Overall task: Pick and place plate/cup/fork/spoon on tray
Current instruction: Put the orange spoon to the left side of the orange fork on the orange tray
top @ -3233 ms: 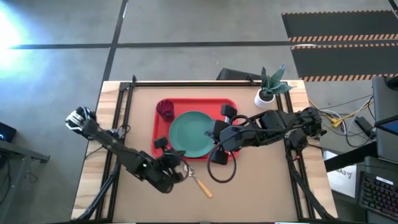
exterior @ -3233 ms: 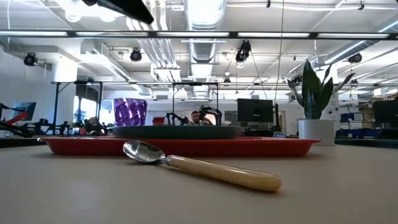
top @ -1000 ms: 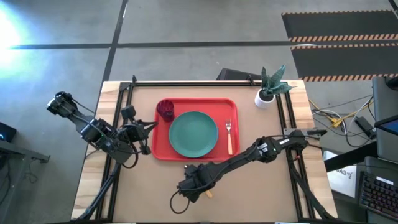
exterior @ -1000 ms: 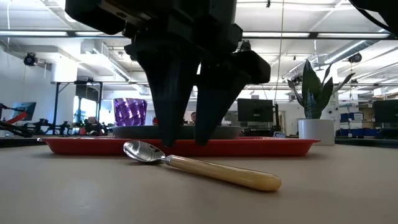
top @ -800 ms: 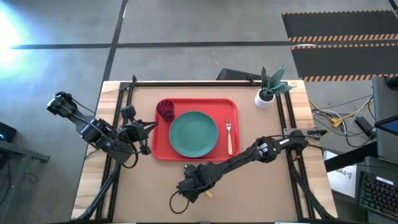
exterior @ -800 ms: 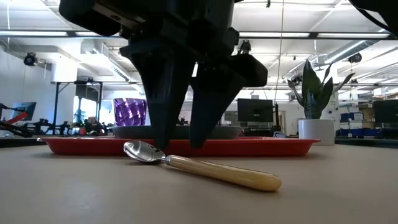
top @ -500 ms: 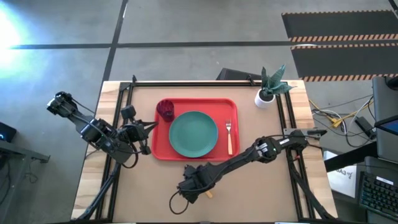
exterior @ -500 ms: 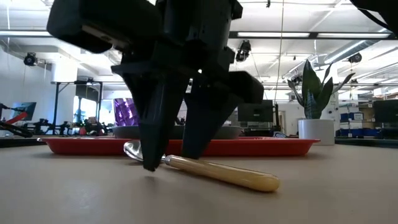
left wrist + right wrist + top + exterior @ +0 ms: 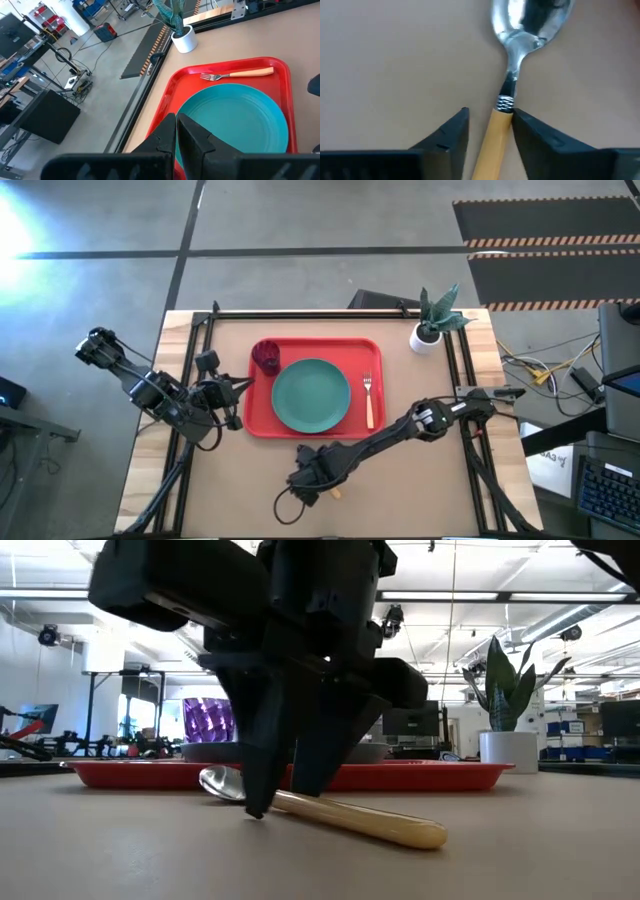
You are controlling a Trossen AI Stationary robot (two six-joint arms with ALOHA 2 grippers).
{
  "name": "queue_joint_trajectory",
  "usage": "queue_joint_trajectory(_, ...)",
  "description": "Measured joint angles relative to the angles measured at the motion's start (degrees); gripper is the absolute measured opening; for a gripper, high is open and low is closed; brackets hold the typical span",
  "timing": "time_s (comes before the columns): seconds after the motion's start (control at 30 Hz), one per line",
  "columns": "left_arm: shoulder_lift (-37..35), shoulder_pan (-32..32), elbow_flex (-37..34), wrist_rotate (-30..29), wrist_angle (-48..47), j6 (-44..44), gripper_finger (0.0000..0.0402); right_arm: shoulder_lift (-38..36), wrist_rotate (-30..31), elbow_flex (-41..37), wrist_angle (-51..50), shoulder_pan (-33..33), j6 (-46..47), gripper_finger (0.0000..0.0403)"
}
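Since a second ago the right gripper (image 9: 278, 802) has come down to the table, its spread fingers now straddling the spoon (image 9: 512, 75) where handle meets neck. From overhead the arm hides nearly all of the spoon, which lies on the table just in front of the tray (image 9: 258, 412); the wrist view shows the handle between the fingers, with a small gap on the left. Plate (image 9: 311, 395), cup (image 9: 266, 356) and fork (image 9: 368, 397) sit on the tray. Beside the tray's left edge, the left gripper (image 9: 177, 131) is pressed together.
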Motion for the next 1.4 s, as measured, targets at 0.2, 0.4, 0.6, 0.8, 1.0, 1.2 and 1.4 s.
queue_joint_trajectory(0.2, -0.02, 0.00, 0.04, 0.02, 0.00, 0.02, 0.0000, -0.24, 0.37, -2.90, 0.81, 0.00, 1.78, 0.0029)
queue_joint_trajectory(0.4, -0.02, 0.00, 0.04, 0.05, -0.02, 0.02, 0.0000, -0.16, 0.36, -7.54, 5.85, 0.22, 2.72, 0.0028)
queue_joint_trajectory(0.6, -0.02, 0.00, 0.04, 0.39, -0.04, 0.04, 0.0000, -0.48, 1.26, -8.52, 7.19, 0.27, 5.74, 0.0028)
queue_joint_trajectory(0.8, -0.04, -0.02, 0.04, 0.39, -0.09, 0.04, 0.0000, -0.93, 9.13, -1.48, 5.18, 0.80, 7.92, 0.0028)
queue_joint_trajectory(1.0, -0.07, -0.01, 0.04, 0.37, -0.29, 0.09, 0.0000, -2.35, 18.92, 7.87, 0.57, 0.98, 6.51, 0.0028)
queue_joint_trajectory(1.2, -0.07, -0.02, 0.04, 0.35, -0.35, 0.11, 0.0000, -7.54, 29.98, 7.31, -9.10, 1.12, 10.75, 0.0028)
queue_joint_trajectory(1.4, -0.07, -0.02, 0.04, 0.33, -0.35, 0.13, 0.0000, -11.10, 38.59, 7.79, -29.76, 1.10, 32.21, 0.0028)
